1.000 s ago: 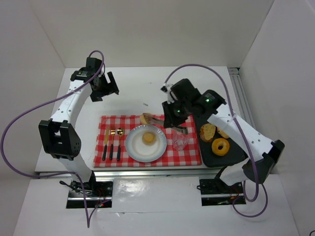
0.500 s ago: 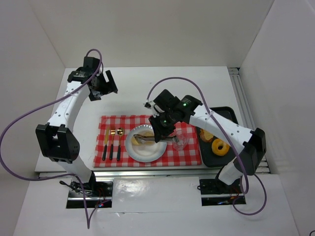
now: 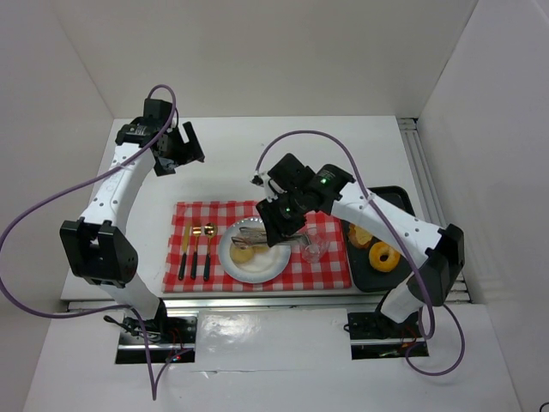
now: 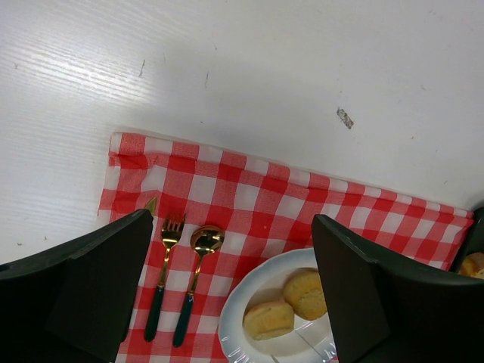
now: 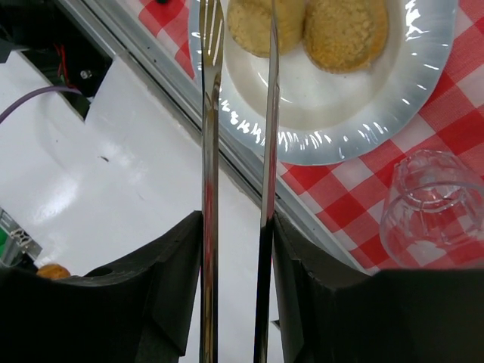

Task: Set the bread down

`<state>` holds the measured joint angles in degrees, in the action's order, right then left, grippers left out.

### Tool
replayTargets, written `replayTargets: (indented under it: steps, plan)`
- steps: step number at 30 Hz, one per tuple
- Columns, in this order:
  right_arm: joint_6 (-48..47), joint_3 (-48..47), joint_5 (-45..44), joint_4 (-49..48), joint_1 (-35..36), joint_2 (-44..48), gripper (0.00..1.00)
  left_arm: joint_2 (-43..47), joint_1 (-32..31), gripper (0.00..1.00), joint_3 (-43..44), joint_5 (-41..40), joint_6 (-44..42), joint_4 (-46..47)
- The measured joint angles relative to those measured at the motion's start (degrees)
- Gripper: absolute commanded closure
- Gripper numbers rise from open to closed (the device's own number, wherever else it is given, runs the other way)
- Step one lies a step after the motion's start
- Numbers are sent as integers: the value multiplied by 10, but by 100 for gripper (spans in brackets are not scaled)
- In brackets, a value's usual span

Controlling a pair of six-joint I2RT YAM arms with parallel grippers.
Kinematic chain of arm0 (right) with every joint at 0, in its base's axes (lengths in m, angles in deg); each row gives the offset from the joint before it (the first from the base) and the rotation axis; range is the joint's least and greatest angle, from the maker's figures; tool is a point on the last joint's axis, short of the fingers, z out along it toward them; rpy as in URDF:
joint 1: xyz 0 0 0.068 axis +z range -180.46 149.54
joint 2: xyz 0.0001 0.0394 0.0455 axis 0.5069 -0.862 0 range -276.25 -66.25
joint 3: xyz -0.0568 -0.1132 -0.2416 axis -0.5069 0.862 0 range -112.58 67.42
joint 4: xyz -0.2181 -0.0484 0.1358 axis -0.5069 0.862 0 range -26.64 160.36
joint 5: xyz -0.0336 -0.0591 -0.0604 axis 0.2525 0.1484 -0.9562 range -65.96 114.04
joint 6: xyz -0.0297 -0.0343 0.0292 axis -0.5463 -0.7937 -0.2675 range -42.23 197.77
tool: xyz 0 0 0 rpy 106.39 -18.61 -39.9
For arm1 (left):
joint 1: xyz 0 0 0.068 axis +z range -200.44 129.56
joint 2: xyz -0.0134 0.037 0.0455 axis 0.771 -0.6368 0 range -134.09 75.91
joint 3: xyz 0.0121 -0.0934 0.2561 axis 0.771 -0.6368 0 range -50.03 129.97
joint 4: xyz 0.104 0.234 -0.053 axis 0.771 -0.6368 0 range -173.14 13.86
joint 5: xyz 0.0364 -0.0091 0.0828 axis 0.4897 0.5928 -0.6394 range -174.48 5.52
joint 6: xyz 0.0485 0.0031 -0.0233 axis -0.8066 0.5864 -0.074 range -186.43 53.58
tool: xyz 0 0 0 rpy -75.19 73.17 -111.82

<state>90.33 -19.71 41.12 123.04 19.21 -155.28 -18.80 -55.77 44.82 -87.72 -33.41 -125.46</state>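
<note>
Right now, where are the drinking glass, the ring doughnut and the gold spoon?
drinking glass (image 5: 435, 203), right wrist view, on its clear body.
ring doughnut (image 3: 374, 256), top external view, on the ring's left side.
gold spoon (image 4: 206, 239), left wrist view, on its bowl.

Colour and pattern findings:

- Worktop (image 4: 227, 60): white, with faint grey streaks.
- Cloth (image 4: 257, 200): red-and-white check throughout.
- Plate (image 5: 363, 113): glossy white, with bright glare along the rim.
- Buns (image 5: 344, 30): golden brown, tops paler and crumbly.
- Tongs (image 5: 209, 189): mirror silver.
- Glass (image 5: 431, 204): clear, with the check showing through it.
- Fork (image 4: 172, 229) and spoon (image 4: 206, 239): gold heads, dark green handles.
- Tray (image 3: 377, 279), right of frame: black.
- Doughnut (image 3: 383, 255): orange-yellow.
- Bread (image 3: 360, 232): golden brown.
- Arms (image 3: 116, 184): white with black joints.
- Cables (image 5: 41, 94): purple.
- Light (image 3: 324, 179), centre of frame: green.
</note>
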Motion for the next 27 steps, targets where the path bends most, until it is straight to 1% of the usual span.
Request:
replayTargets:
  steps: [4,6,8,11,14,18,20,22,27]
  plan:
    - [8,-3,-28,1,-10,6,53,0,0,0,0,0,0,0]
    - [23,-3,-62,4,-30,17,53,0,0,0,0,0,0,0]
    - [46,-4,-96,9,-65,34,53,0,0,0,0,0,0,0]
    - [91,-2,-154,19,-137,66,53,0,0,0,0,0,0,1]
    - [142,25,-211,36,-209,121,53,0,0,0,0,0,0,0]
    - [194,71,-250,86,-287,195,52,0,-2,0,0,1,0,1]
    - [208,94,-256,108,-317,219,52,0,-2,1,0,4,0,1]
    - [213,113,-254,118,-330,226,52,-1,-2,1,0,8,0,3]
    - [212,135,-242,119,-335,198,52,-12,-6,1,0,15,0,7]
